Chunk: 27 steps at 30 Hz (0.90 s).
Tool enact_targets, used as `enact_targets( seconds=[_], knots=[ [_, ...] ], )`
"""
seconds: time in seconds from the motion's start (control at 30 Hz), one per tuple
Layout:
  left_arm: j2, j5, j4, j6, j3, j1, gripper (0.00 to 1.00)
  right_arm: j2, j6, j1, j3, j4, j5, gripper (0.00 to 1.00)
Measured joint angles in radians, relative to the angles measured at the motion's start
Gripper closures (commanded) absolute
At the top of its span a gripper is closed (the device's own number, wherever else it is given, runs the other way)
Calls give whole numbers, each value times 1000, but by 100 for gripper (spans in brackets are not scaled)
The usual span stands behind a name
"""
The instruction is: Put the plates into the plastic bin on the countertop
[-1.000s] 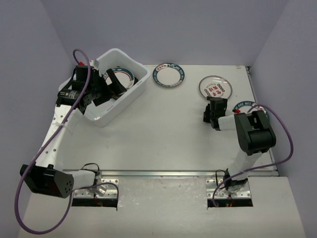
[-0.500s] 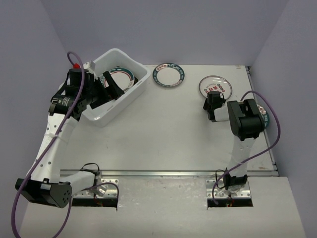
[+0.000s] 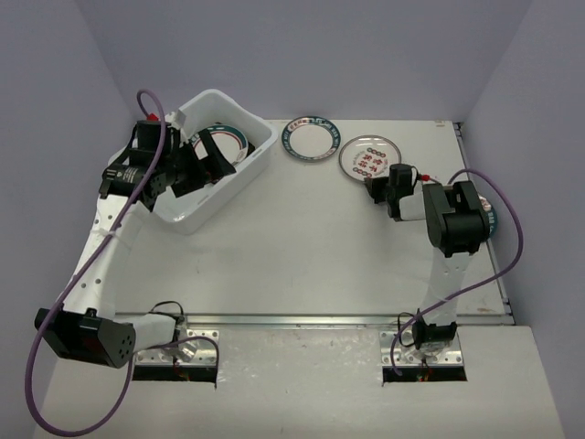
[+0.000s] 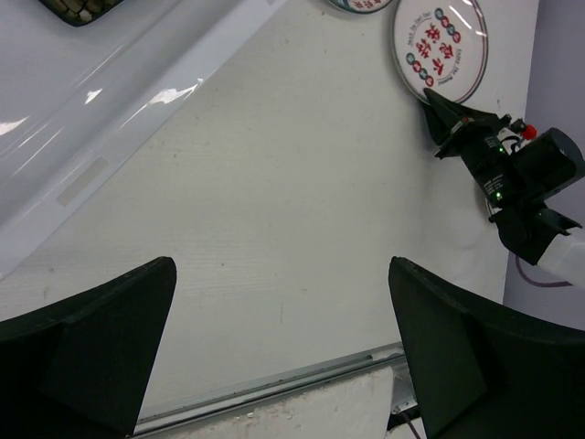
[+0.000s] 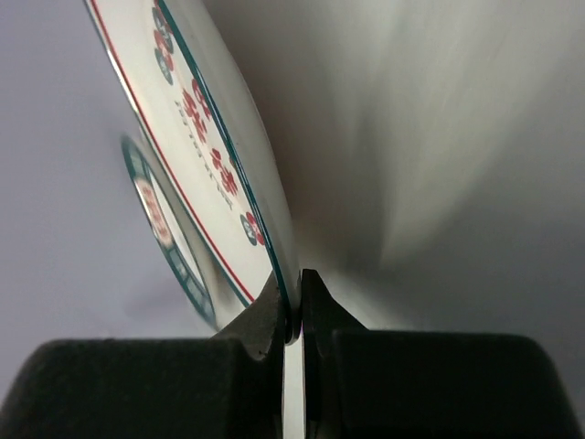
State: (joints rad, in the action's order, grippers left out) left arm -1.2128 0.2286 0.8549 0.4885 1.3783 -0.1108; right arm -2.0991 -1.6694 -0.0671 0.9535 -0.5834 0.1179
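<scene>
My right gripper [image 3: 374,187] is shut on the near rim of the round white plate with red characters [image 3: 369,156]. In the right wrist view the rim [image 5: 291,306] is pinched between both fingers and the plate [image 5: 196,128] stands tilted. A teal-ringed plate [image 3: 312,138] lies just left of it on the countertop [image 3: 302,247]. The plastic bin [image 3: 245,176] sits at the back left and holds another ringed plate [image 3: 230,138]. My left gripper [image 3: 199,161] hangs open over the bin, nothing between its fingers [image 4: 91,338].
The left wrist view shows the bin's wall [image 4: 110,101], a dark patterned object [image 4: 80,7] at the top edge, and the right gripper [image 4: 450,117] across the counter. A metal rail [image 3: 302,320] runs along the near edge. Purple cables loop beside both arms.
The right gripper has shut on the red-character plate's rim and carried it left, close to the ringed plate. The left arm has shifted slightly over the bin, still open.
</scene>
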Motion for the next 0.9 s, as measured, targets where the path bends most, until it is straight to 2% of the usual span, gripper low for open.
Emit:
enact_targets(
  seconds=[0.1,0.3,0.4,0.57,0.7,0.73,0.83,0.87,0.9],
  knots=[
    [-20,31,-21,-12,10,0,0,87,100,-10,-57,51,-146,100],
    [-77,146,-79,-36,9,0,0,338,341,-36,-81,272,-423,100],
    [-113,228,-131,-43,-4,-5,0,439,488,-44,3,465,-545,100],
    [-178,335,-219,-38,-39,-22,0,479,748,-72,217,807,-697,100],
    [-228,430,-303,-33,-51,-33,3,544,859,-105,211,955,-839,100],
    [-242,456,-321,-33,-51,-36,5,557,875,-115,211,980,-872,100],
    [-279,502,-351,-34,-51,-55,31,582,908,-145,215,1020,-976,100],
    [-289,513,-355,-31,-51,-65,42,586,909,-153,217,1022,-1004,100],
    [-295,521,-360,-34,-51,-72,59,589,909,-159,219,1021,-1030,100]
  ],
)
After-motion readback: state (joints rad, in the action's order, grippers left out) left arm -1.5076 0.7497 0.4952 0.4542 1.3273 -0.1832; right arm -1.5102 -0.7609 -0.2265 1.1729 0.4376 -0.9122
